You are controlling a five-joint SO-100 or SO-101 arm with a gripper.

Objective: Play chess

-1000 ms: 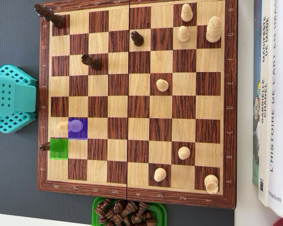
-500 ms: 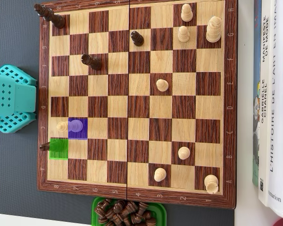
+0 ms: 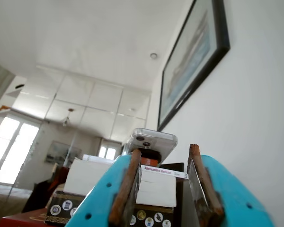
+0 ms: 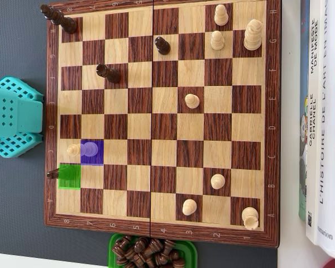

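In the overhead view the wooden chessboard (image 4: 162,120) carries a few dark pieces (image 4: 108,72) and several light pieces (image 4: 192,100). A purple-tinted square holds a light piece (image 4: 90,149), with a light pawn (image 4: 73,149) just to its left. A green-tinted square (image 4: 71,176) lies below, with a dark piece (image 4: 52,174) at its left edge. Only the arm's teal base (image 4: 11,117) shows there, left of the board. In the wrist view my gripper (image 3: 164,150) points up at the room, open, with nothing between its brown-padded fingers (image 3: 128,189).
A green tray (image 4: 116,241) of captured dark pieces sits below the board's lower edge. Books (image 4: 324,111) lie along the board's right side. In the wrist view a phone (image 3: 151,140) rests on stacked books (image 3: 92,177) beside a white wall with a framed picture (image 3: 191,61).
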